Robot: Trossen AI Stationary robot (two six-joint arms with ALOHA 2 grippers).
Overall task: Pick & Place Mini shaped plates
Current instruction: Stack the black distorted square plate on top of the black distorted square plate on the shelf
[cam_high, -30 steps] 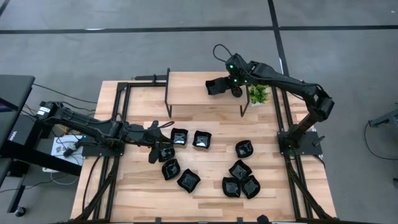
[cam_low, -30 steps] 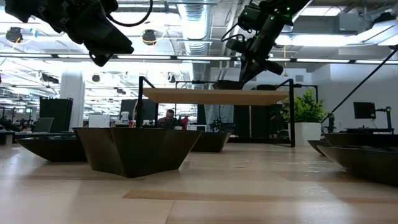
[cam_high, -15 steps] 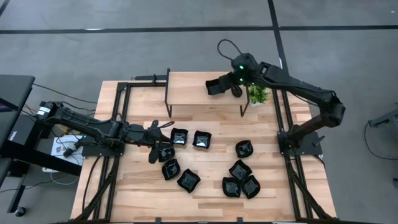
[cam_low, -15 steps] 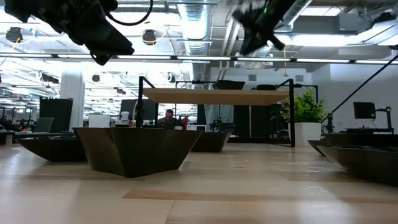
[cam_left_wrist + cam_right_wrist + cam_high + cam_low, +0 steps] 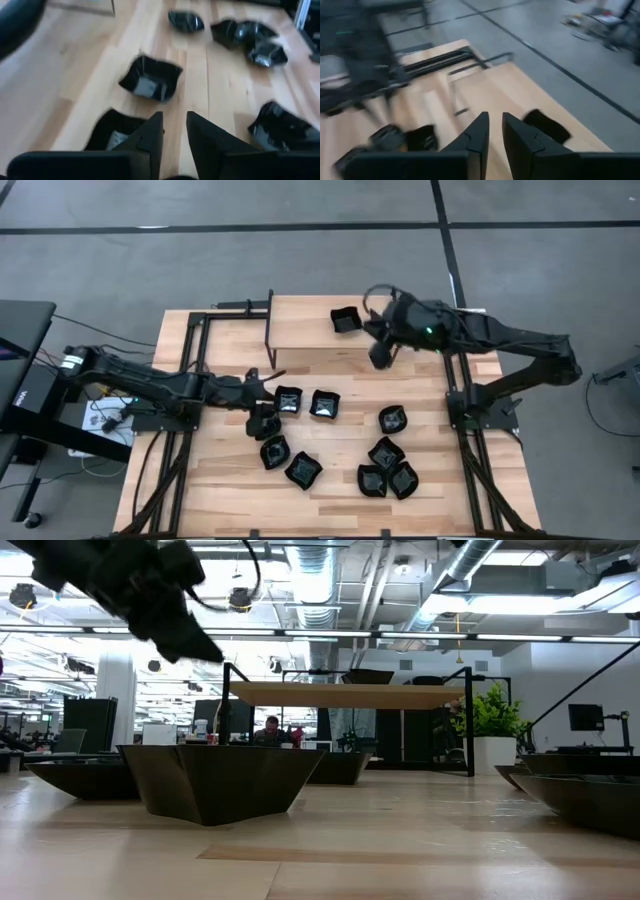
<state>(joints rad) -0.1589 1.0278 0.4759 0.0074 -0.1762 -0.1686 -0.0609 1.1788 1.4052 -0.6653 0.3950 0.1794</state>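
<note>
- Two small glossy black plates sit up on the raised wooden shelf, upright and well apart from the rest.
- Down on the table, two square plates [image 5: 289, 400] and [image 5: 324, 405] lie just beside each other near the middle.
- Left of those, a plate [image 5: 265, 425] is partly hidden beneath an arm.
- Below it come two more, [image 5: 274, 451] and [image 5: 303, 470], close together.
- To the right, a single rounded plate [image 5: 393, 419] stands apart.
- Below that, three plates [image 5: 387, 452], [image 5: 372, 480] and [image 5: 404, 479] crowd together, touching or nearly so.
- All are open side up.
</note>
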